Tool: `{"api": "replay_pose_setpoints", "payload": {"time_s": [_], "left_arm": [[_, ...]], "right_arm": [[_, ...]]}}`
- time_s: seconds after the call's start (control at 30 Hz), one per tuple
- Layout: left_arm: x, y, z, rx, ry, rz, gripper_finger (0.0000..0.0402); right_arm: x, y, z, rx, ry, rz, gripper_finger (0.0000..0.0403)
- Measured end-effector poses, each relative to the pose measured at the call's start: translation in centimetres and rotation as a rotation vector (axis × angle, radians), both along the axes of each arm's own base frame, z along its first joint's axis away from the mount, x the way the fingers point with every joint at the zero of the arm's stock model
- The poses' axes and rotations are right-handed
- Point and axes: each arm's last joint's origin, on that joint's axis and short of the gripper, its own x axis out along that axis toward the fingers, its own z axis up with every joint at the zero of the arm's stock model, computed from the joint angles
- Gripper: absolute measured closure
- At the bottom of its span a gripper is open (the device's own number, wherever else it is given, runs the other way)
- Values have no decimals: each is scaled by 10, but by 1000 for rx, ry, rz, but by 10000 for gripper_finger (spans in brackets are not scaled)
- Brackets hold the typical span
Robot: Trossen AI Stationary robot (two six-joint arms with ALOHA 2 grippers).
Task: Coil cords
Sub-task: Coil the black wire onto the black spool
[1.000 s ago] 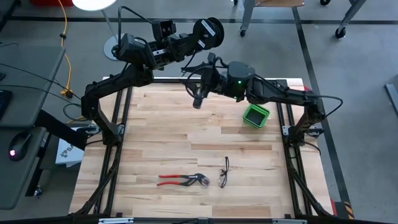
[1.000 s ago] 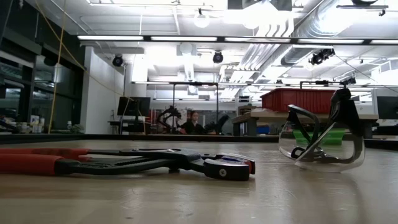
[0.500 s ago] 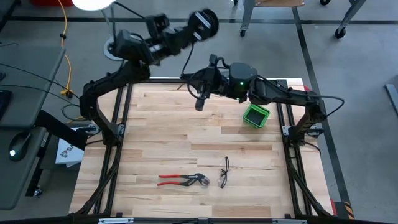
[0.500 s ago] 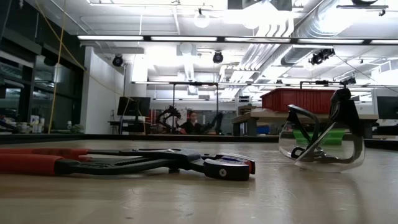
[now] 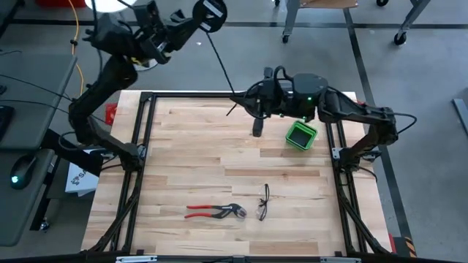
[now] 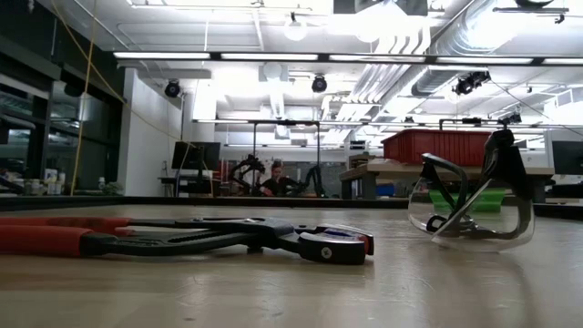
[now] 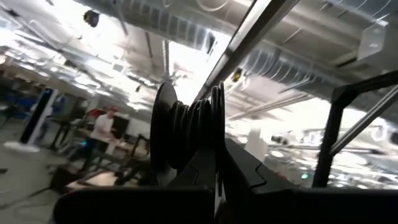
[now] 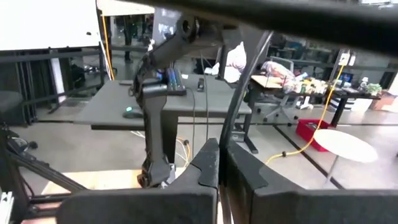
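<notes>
The black cord's round reel [image 5: 209, 9] is held high beyond the table's far edge, a little left of its middle, with my left gripper [image 5: 191, 20] shut on it. In the left wrist view the reel [image 7: 186, 130] shows edge-on, cord wound between its two flanges. A thin black cord [image 5: 221, 62] runs straight from the reel down to my right gripper [image 5: 245, 99], which is shut on it above the table's far edge. A short tail [image 5: 229, 110] sticks out past the fingers. My left gripper pinches the reel between its two fingers [image 7: 239, 171] at the rim of one flange [image 7: 217, 140]. The reel stands on edge past the fingertips, lifted clear of everything. My right gripper pinches the cord [image 8: 231, 127] between its shut fingers [image 8: 205, 165], which lie roughly level and point toward the table's left, across the cord. The cord rises from them toward the reel [image 8: 184, 27] and looks drawn straight.
A green box [image 5: 300, 135] stands at the far right, just below the right arm. Red-handled pliers [image 5: 213, 212] and safety glasses [image 5: 263, 203] lie near the front middle. A person [image 6: 273, 179] sits in the room behind.
My left gripper has swung the reel up and toward the left, away from my right gripper. My right gripper has shifted a little toward the table's right edge. The cord now stretches in a long straight line between reel and right gripper, where before they were close together.
</notes>
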Motion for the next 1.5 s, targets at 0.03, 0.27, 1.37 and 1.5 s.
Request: {"api": "replay_pose_setpoints", "payload": {"time_s": [0.03,0.27,1.37,1.5], "left_arm": [[-3,0,0,-4,14,7,401],[-23,-10,-8,-103,197,19,401],[47,-37,-82,-388,783,-499,401],[76,-41,-81,-352,697,-650,401]], "right_arm": [[-3,0,1,0,6,-1,402],[-18,-1,8,-5,19,-13,402],[-69,-20,29,-63,24,-181,403],[-69,-23,29,-47,17,-164,403]]}}
